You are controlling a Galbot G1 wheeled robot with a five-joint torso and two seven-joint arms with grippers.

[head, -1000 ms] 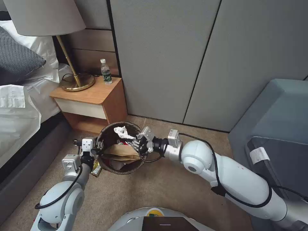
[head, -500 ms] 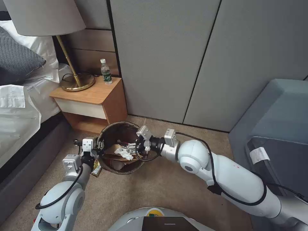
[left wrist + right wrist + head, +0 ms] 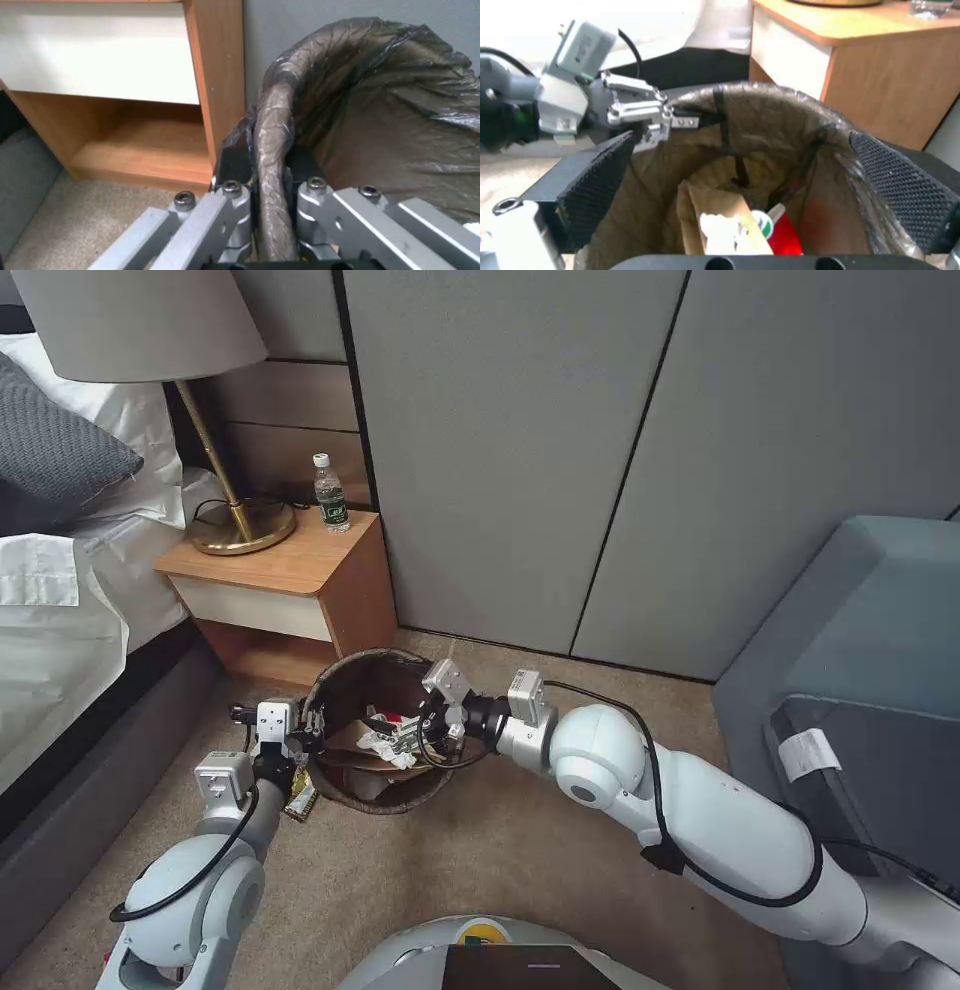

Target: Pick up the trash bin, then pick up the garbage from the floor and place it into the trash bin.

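You see the trash bin (image 3: 375, 735) standing on the tan carpet just in front of the wooden bedside table (image 3: 290, 580), close to the grey wall panels. It is a small round bin whose crinkled dark brown bag liner (image 3: 380, 97) is folded over the rim and hides the wall beneath.

Your left gripper (image 3: 305, 735) sits at the bin's rim on the bed side, its jaws clenched on the liner-covered rim, one finger outside and one inside, as the left wrist view shows (image 3: 265, 187).

Your right gripper (image 3: 405, 732) reaches over the bin's mouth from the opposite side, its jaws spread wide with nothing between them; in the right wrist view the two black textured pads (image 3: 597, 180) stand on either side of the opening.

Inside the bin lies the garbage: a crumpled brown paper bag (image 3: 715, 210), a white tissue (image 3: 385, 750) lying on the paper bag just below the right gripper, and a red-and-white paper cup (image 3: 780, 232) with a green round mark. A yellow snack wrapper (image 3: 298, 800) lies on the carpet just beside the bin, under the left wrist.

A small green-labelled plastic bottle (image 3: 330, 495) stands upright on the table beside the brass lamp base (image 3: 240, 525).
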